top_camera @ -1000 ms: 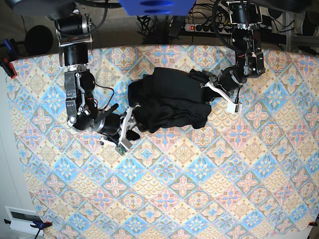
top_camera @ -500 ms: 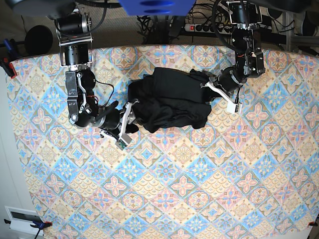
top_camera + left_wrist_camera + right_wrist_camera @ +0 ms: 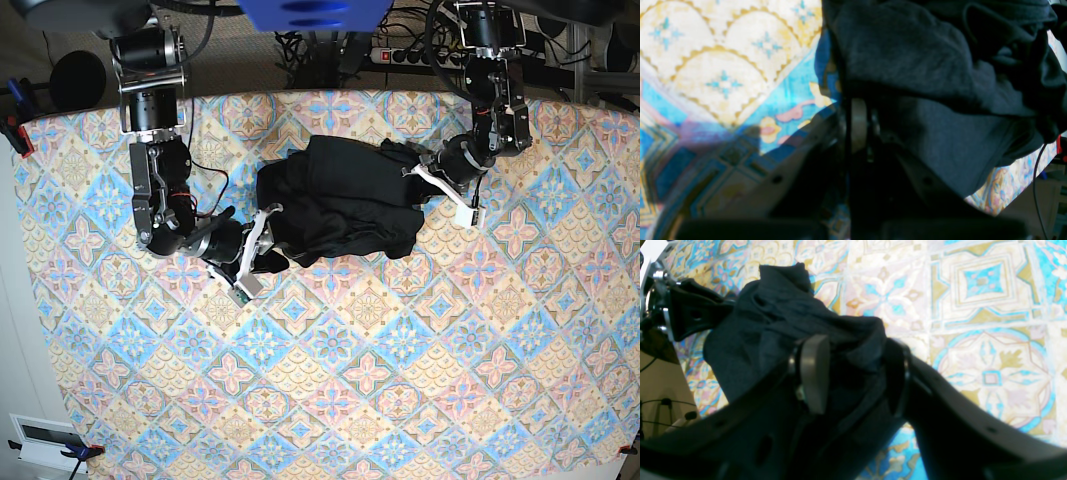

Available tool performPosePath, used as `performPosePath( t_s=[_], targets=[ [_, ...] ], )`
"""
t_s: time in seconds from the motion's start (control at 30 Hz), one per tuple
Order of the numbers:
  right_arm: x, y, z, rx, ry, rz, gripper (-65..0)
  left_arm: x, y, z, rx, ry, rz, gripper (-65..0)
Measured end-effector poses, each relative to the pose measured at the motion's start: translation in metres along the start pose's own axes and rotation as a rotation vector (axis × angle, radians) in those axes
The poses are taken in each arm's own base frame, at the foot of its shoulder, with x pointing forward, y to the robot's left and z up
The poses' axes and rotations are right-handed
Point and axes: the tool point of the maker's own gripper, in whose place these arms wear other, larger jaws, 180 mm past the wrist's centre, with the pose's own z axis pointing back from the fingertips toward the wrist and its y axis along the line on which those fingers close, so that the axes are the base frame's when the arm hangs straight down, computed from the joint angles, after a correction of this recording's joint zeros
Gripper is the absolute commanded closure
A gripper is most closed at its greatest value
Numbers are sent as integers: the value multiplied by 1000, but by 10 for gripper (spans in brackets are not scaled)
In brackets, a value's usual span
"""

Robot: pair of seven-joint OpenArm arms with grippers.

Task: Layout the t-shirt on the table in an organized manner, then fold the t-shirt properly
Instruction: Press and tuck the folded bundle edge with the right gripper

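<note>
The black t-shirt (image 3: 340,205) lies crumpled in a heap at the back middle of the patterned table (image 3: 400,380). My right gripper (image 3: 265,245) is at the heap's lower left edge. In the right wrist view it (image 3: 855,376) is open, with a bunched fold of the t-shirt (image 3: 780,323) between its fingers. My left gripper (image 3: 422,182) is at the heap's right edge. In the left wrist view it (image 3: 860,126) is shut on the t-shirt (image 3: 923,76), and the fabric drapes over its tips.
The table's back edge (image 3: 300,93) runs just behind the heap, with cables and a power strip (image 3: 400,55) beyond it. Patterned cloth stretches in front of the heap and to both sides.
My right gripper has barely moved and is still at the heap's lower left edge. The left arm has not moved.
</note>
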Motion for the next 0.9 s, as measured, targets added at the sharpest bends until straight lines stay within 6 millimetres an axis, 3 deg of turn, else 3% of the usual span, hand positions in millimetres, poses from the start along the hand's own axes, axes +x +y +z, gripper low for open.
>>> performPosePath(
  t_s=[0.37, 0.9],
  targets=[
    [9, -14, -6, -3, -3, -28, -264, 0, 0, 0, -1, 1, 0, -4],
    [-16, -12, -19, 21, 56, -99, -262, 0, 0, 0, 0, 0, 0, -4]
  ],
)
